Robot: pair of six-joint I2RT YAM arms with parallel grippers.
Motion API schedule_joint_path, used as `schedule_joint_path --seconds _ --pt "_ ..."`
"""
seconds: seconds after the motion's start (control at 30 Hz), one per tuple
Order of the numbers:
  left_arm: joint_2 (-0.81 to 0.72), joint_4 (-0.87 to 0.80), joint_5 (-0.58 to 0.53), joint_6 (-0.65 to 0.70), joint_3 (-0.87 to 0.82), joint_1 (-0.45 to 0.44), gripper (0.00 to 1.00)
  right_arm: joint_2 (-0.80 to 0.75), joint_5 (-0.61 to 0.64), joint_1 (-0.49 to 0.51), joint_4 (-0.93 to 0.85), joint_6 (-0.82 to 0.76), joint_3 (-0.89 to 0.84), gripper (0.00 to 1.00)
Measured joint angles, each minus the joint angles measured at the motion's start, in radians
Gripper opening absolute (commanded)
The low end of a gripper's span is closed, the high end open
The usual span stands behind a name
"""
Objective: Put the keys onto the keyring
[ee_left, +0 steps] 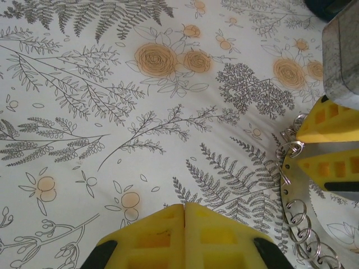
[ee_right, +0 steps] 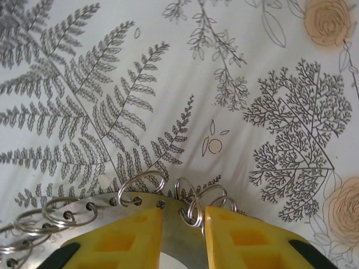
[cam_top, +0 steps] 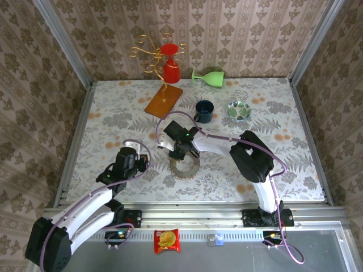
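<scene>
The keyring [ee_right: 112, 213] was best gripped between its wire loops [ee_right: 193, 208] by the right pincer [ee_right: 184, 216], spread astride it; the left pincer [ee_left: 185, 208] was pressed together.

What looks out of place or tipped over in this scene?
The green cup lies on its side at the far edge of the table. A red snack packet lies off the table, near the arm bases.

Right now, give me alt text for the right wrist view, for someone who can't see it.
The right pincer, its two yellow fingers slightly apart, sits over the rim of the flat grey keyring, whose edge holes carry small wire loops. Behind lies a pale tablecloth printed with ferns and orange roses.
</scene>
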Motion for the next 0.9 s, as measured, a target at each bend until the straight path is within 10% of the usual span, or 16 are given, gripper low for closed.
schedule_joint_path --seconds 0.5,0.9 --pt "-0.022 0.042 0.023 0.0 -0.035 0.002 0.0 -0.131 0.074 -0.005 -0.085 0.91 0.053 0.32" --pt "-0.127 0.04 0.019 -0.011 -0.077 0.006 0.0 0.145 0.117 0.086 -0.435 0.921 0.401 0.37"
